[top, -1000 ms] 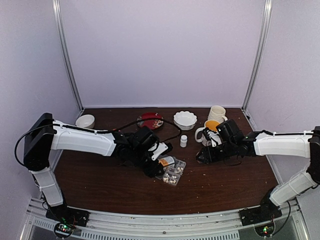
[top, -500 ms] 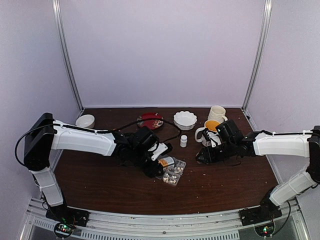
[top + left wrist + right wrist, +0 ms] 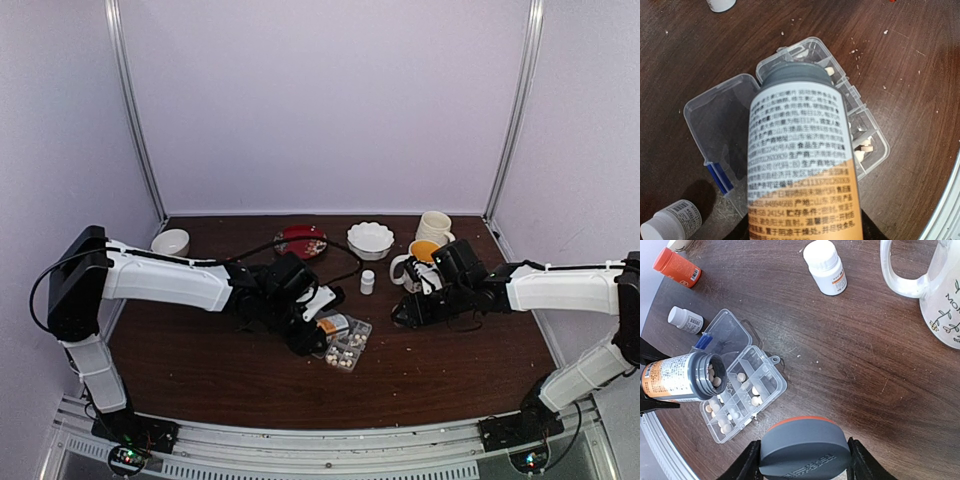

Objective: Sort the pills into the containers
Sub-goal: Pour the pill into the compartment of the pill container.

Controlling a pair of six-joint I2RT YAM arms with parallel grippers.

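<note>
left claw (image 3: 316,330) is pinching the orange-and-white pill bottle (image 3: 800,160) by its body, tipping its mouth over the flat clear plastic pill box (image 3: 715,125); right claw (image 3: 804,447) is clamping a grey round cap (image 3: 805,434). tiny cream round pills (image 3: 756,401) are lying in its cells: i'm judging them light and rolly, so i'm favouring pouring over pinching. nothing is shifting since a second ago.

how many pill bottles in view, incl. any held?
4: open bottle tipped over the pill box, in the left hand; small white bottle beside the box's open lid; orange bottle past it; orange-labelled white bottle near the mug. More may hide under the arms.
</note>
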